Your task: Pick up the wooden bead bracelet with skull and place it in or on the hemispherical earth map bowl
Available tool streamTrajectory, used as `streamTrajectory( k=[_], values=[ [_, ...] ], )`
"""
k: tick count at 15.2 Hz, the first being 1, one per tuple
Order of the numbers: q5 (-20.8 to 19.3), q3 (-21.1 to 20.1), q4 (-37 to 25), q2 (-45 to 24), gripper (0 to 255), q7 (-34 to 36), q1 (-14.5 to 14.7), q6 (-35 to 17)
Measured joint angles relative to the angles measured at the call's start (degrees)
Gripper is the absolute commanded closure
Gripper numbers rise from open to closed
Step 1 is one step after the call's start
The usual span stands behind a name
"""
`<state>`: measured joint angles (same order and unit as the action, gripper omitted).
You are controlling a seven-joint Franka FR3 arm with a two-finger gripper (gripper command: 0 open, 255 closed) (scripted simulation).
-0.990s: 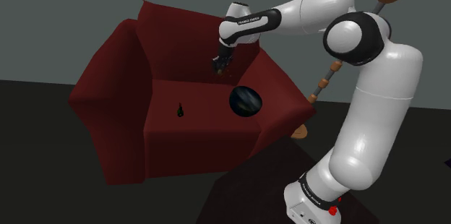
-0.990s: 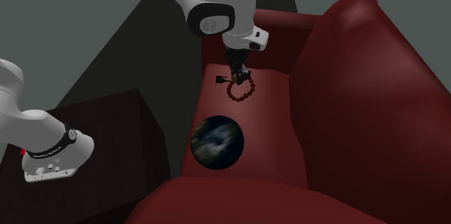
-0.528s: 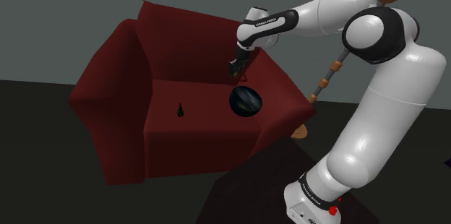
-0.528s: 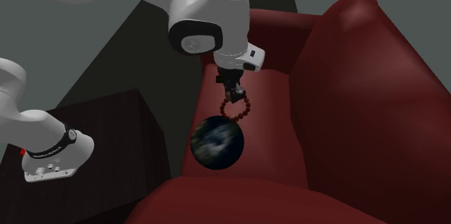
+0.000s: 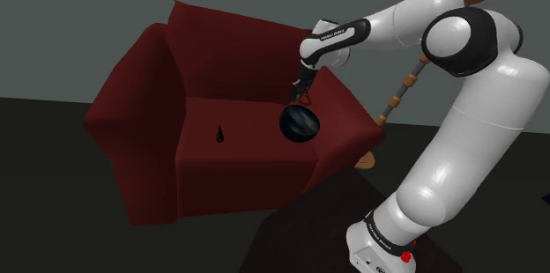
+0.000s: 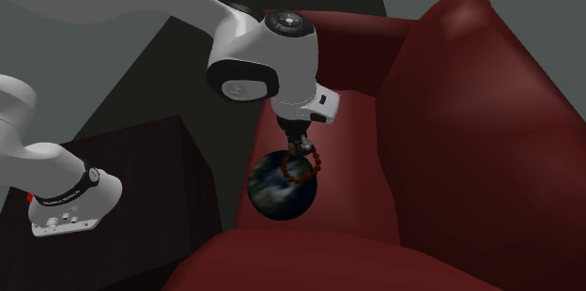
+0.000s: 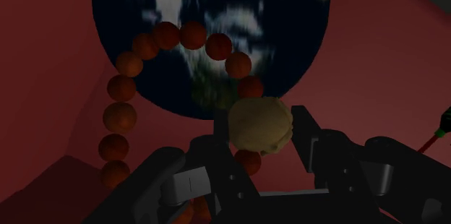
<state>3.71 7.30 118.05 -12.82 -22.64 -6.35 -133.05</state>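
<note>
A bracelet (image 6: 301, 167) of reddish-brown round beads with a pale tan skull (image 7: 260, 123) hangs from my black gripper (image 6: 298, 145), which is shut on it at the skull. The bracelet's (image 7: 119, 117) loop dangles just over the earth map bowl (image 6: 277, 191), a dark blue globe-patterned hemisphere with white cloud marks. The bowl (image 5: 300, 123) rests on the red sofa's seat by the armrest at the shoulder view's right. In the shoulder view my gripper (image 5: 302, 95) sits right above the bowl's upper rim. The bowl (image 7: 217, 27) lies directly beyond my gripper (image 7: 264, 134).
The dark red sofa (image 5: 141, 77) has a high back and thick armrests. A small dark object (image 5: 219, 134) stands on the seat to the shoulder view's left of the bowl. A turned wooden post (image 5: 404, 84) slants behind the arm. My stand (image 6: 141, 167) is dark.
My gripper has carried the bracelet from over the seat near the backrest down toward the bowl. The loop now hangs over the bowl.
</note>
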Motion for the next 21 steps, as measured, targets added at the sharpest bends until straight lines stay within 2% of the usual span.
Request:
streamTrajectory(
  k=[8, 15, 16, 21],
  values=[
    [0.93, -0.29, 1.43, -3.79, 255, -0.82, -0.28, -5.15],
    [1.05, -0.33, 1.61, -4.24, 255, -0.92, -0.32, -5.81],
    [1.05, -0.33, 1.61, -4.24, 0, -0.92, -0.32, -5.81],
    [1.05, -0.33, 1.61, -4.24, 0, -0.93, -0.32, -5.82]
  ],
)
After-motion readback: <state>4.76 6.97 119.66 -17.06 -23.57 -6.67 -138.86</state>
